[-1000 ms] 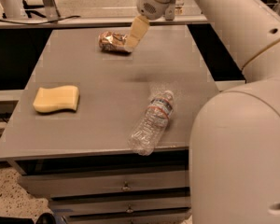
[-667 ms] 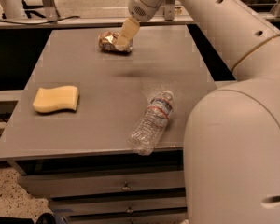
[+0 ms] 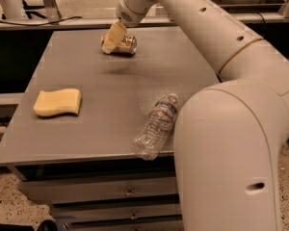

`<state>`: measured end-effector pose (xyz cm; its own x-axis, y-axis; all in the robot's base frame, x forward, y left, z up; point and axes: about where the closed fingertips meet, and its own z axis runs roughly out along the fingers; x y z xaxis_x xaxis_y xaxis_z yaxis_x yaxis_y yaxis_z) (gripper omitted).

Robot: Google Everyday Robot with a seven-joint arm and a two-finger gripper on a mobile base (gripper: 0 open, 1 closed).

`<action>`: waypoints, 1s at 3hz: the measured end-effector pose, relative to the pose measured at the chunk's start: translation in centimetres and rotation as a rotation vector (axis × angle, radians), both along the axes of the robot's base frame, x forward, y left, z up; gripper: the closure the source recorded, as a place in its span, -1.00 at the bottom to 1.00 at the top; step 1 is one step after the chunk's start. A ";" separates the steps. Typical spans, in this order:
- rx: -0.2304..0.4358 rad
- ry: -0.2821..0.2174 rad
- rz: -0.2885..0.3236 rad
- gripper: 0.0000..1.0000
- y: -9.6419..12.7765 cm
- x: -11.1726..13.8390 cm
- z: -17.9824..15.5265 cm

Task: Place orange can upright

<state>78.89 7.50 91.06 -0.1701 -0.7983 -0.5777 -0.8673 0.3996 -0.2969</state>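
Note:
The orange can (image 3: pixel 126 44) lies on its side at the far middle of the grey table (image 3: pixel 101 85). My gripper (image 3: pixel 112 38) reaches down from the arm at the top of the camera view. It sits over the left end of the can and hides that end. It does not hold the can.
A yellow sponge (image 3: pixel 58 102) lies at the left of the table. A clear plastic water bottle (image 3: pixel 156 127) lies on its side near the front edge. My arm's large white body (image 3: pixel 231 143) fills the right foreground. Drawers (image 3: pixel 101 191) sit under the table.
My gripper has moved left, from the right end of the can to over its left end. The can, sponge and bottle lie where they were.

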 end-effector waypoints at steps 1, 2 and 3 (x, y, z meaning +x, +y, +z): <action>0.025 0.013 0.014 -1.00 1.9 0.6 -1.2; 0.023 0.028 0.026 -1.00 3.2 1.0 -2.6; 0.003 0.046 0.028 -1.00 3.5 1.6 -4.2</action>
